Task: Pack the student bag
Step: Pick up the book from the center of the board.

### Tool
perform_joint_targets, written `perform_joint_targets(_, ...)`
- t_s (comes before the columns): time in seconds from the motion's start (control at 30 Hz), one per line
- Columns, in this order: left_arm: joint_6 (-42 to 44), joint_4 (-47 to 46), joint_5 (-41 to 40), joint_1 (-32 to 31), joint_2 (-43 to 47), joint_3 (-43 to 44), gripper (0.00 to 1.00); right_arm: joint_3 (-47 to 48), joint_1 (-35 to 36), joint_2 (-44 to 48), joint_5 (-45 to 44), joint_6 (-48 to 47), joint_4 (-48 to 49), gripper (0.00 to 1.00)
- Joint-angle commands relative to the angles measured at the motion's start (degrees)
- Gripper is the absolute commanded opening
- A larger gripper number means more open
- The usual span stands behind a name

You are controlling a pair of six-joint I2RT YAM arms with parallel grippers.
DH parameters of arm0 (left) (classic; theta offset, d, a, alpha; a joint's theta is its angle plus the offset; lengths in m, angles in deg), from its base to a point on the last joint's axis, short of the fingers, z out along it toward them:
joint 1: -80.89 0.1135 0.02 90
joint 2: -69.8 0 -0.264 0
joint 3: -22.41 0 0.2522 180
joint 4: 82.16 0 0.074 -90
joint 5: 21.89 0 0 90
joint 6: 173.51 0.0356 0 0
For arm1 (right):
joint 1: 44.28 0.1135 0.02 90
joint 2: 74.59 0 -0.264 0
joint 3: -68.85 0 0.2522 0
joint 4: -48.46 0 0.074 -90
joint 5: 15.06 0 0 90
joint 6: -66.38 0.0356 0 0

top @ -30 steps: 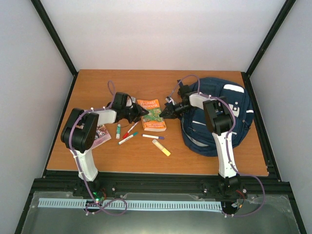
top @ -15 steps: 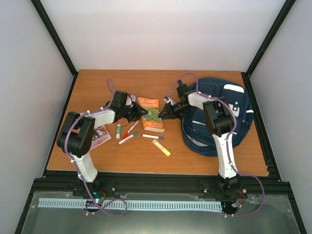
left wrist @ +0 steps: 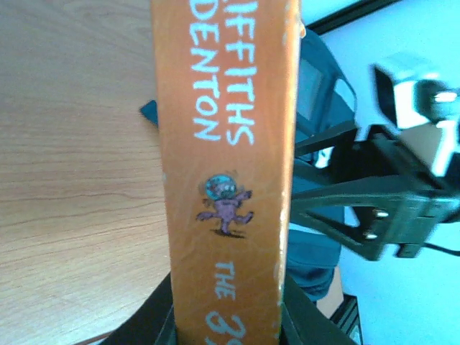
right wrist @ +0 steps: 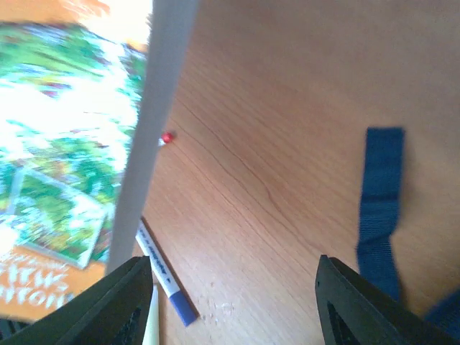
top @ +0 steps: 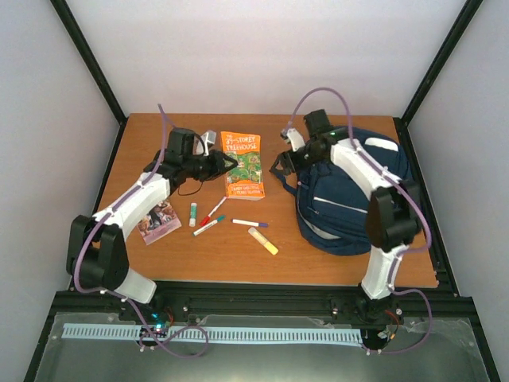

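Note:
The student bag [top: 350, 195], a navy-blue backpack with white stripes, lies at the right of the table; part of it shows in the left wrist view [left wrist: 320, 79]. My left gripper [top: 225, 165] is shut on the spine of an orange book [top: 242, 163] and holds it lifted off the table; the spine fills the left wrist view [left wrist: 226, 172]. My right gripper [top: 278, 167] is open and empty, between the book's right edge and the bag. In the right wrist view [right wrist: 233, 302] it hovers over bare wood beside the book [right wrist: 65, 158] and a blue bag strap [right wrist: 381, 208].
On the table in front of the book lie a white glue stick [top: 192, 213], red and green markers [top: 210, 217], a purple-capped marker [top: 250, 224] that also shows in the right wrist view [right wrist: 162, 277], a yellow highlighter [top: 263, 240] and a pink booklet [top: 159, 221].
My left gripper has lifted the orange book and carried it toward the far side. My right gripper has moved up and away from the book toward the bag's top.

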Motion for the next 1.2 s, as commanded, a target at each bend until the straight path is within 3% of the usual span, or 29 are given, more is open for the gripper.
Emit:
perform_joint_targets(0.0,4.8,0.5,5.1,-0.2,5.0,4.0,0.01,-2.6,-1.7,11.0,-3.2,-4.4,-0.2,0.66)
perform_joint_targets(0.07,5.9,0.5,6.1,-0.3,7.0,5.0,0.01,-3.7,-2.9,15.2,-1.0,-4.6,0.2,0.75)
perform_joint_targets(0.13,7.0,0.3,7.4,-0.2,9.2,5.7,0.01,-5.0,-4.7,19.0,3.3,-4.1,0.8,0.96)
perform_joint_targets(0.17,7.6,-0.2,8.3,-0.3,10.3,5.9,0.01,-5.9,-5.8,20.6,6.1,-3.7,1.2,1.00)
perform_joint_targets(0.33,9.7,-3.1,13.2,-0.3,15.1,6.1,0.01,-10.3,-9.3,26.9,16.9,-4.2,3.7,1.00)
perform_joint_targets(0.6,12.2,-5.2,19.4,-1.6,17.2,8.0,0.01,-13.7,-9.1,28.5,35.0,-3.6,8.1,1.00)
perform_joint_targets(0.8,13.3,-5.7,23.3,-2.5,15.5,9.2,0.01,-12.5,-7.3,29.7,39.2,-3.3,9.5,1.00)
perform_joint_targets(1.17,11.2,-10.6,25.1,-3.1,16.1,8.2,0.01,-8.2,-2.6,26.8,38.4,0.5,12.0,1.00)
